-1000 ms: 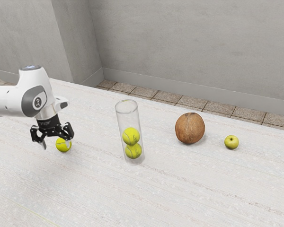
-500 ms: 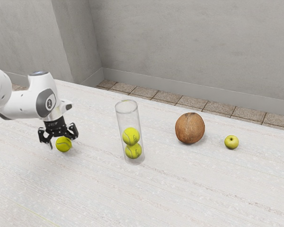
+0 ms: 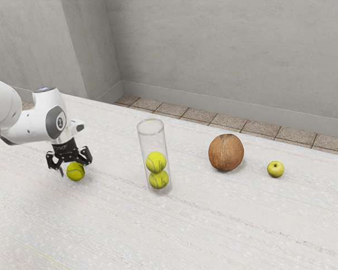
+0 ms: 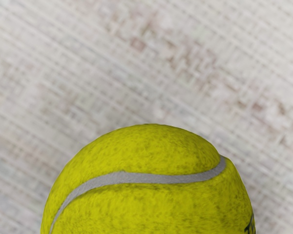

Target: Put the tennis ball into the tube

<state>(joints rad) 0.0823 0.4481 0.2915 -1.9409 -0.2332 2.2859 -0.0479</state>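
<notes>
A yellow tennis ball (image 3: 75, 172) is seen on the white tabletop (image 3: 214, 230), toward the exterior view's left, outside the tube. The black gripper (image 3: 71, 168) is held low over it, pointed down. The jaws are spread wide, with the ball down between them, and a bit of space can be seen between the ball and the jaw on the exterior view's left. In the wrist view, the top of the same ball is seen close up, with a bendy gray line across it and a bit of dark writing near its edge. A tall clear tube (image 3: 143, 147) is set standing up on the tabletop, to the right of the ball in the exterior view. Two yellow balls are kept inside the tube, one on top of the other. The lower ball (image 3: 159, 180) is seen near the bottom of the tube, and the upper ball (image 3: 156, 161) is stacked right on it. Above them, the clear sides go up to a round rim. A big brown coconut (image 3: 226, 152) is placed farther to the exterior view's right, well apart from the tube. A little yellow-green apple (image 3: 275, 169) is set past the coconut, even more to the right. On the far side, a gray wall (image 3: 225, 56) and brown floor tiles (image 3: 214, 120) can be seen.
</notes>
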